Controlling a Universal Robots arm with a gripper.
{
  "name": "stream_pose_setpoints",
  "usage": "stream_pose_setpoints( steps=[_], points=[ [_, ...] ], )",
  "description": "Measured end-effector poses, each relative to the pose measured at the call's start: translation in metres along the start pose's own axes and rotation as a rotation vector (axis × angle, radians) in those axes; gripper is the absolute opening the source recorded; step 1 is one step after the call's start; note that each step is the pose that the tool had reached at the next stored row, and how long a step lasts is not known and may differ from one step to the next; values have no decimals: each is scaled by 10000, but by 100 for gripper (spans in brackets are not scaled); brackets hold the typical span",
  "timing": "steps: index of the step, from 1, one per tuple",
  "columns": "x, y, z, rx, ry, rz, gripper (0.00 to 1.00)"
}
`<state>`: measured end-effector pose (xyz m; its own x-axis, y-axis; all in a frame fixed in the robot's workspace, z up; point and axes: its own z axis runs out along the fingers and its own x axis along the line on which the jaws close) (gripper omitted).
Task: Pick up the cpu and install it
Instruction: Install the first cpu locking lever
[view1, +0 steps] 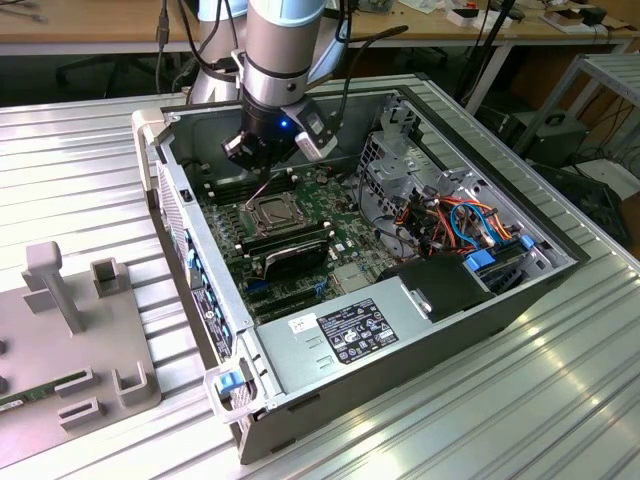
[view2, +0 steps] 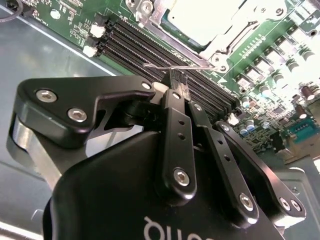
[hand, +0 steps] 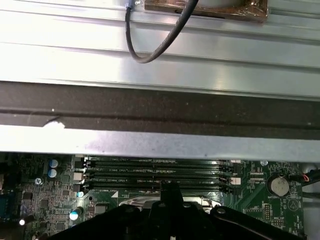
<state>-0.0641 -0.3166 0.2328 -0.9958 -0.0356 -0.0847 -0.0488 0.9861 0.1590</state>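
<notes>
The cpu (view2: 197, 20), a flat chip with a pale silver top, lies inside the metal-framed socket (view1: 272, 212) on the green motherboard (view1: 345, 245). My gripper (view2: 177, 82) hangs just beside the socket, over the memory slots, with its two black fingers (view2: 172, 125) closed together. Their tips sit against a thin wire socket lever (view2: 155, 65); whether they pinch it I cannot tell. In the exterior view the gripper (view1: 262, 172) is low inside the open computer case, at the socket's far side. In the first wrist view the gripper (hand: 170, 189) hides most of the socket.
Black memory slots (hand: 160, 167) run alongside the socket. The case wall (view1: 185, 215) stands close on the exterior view's left. A power supply (view1: 370, 325) and coloured cables (view1: 460, 220) fill the case's near and right parts. A grey fixture (view1: 70, 320) lies outside it.
</notes>
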Motion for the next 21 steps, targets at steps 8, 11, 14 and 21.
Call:
stream_pose_setpoints(
  steps=[8, 11, 14, 21],
  points=[
    [1, -3, 18, 134, 5, -4, 11],
    [1, -6, 39, 194, 8, -7, 11],
    [-3, -13, 81, 216, 10, -5, 11],
    [-60, -22, 122, 222, 8, -4, 11]
  ],
)
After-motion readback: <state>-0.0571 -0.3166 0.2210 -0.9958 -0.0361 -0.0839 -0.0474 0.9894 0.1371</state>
